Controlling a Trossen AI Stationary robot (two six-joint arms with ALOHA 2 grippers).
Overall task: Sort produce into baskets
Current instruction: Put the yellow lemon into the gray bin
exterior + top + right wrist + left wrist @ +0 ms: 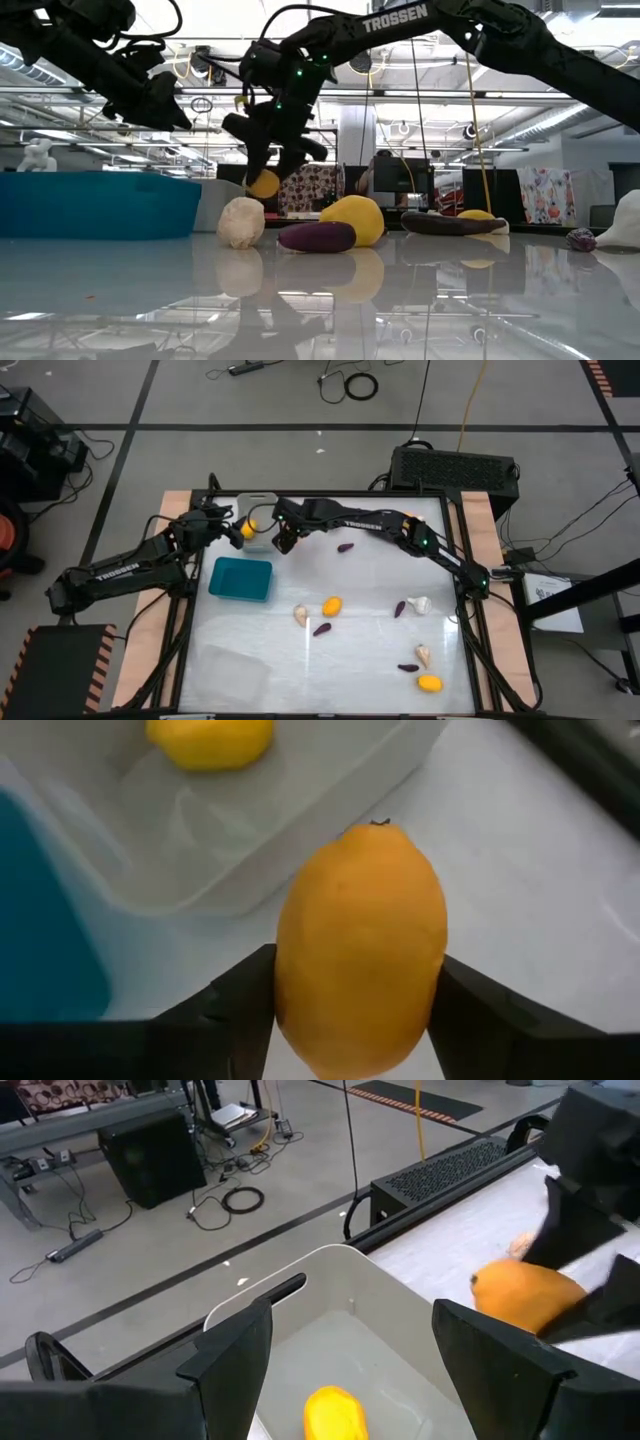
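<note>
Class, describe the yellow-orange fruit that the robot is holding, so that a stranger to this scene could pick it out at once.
Start at the clear bin on the table's far edge, beyond the teal bin. Just beside it, the right pincer grips a yellow-orange fruit by its sides. A similar fruit lies inside the clear bin and others lie loose on the table; only this one is held.

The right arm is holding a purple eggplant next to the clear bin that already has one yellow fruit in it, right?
Not quite: the right gripper holds a yellow-orange fruit, not an eggplant, as the right wrist view shows. It is beside the clear bin, which does hold one yellow fruit.
</note>
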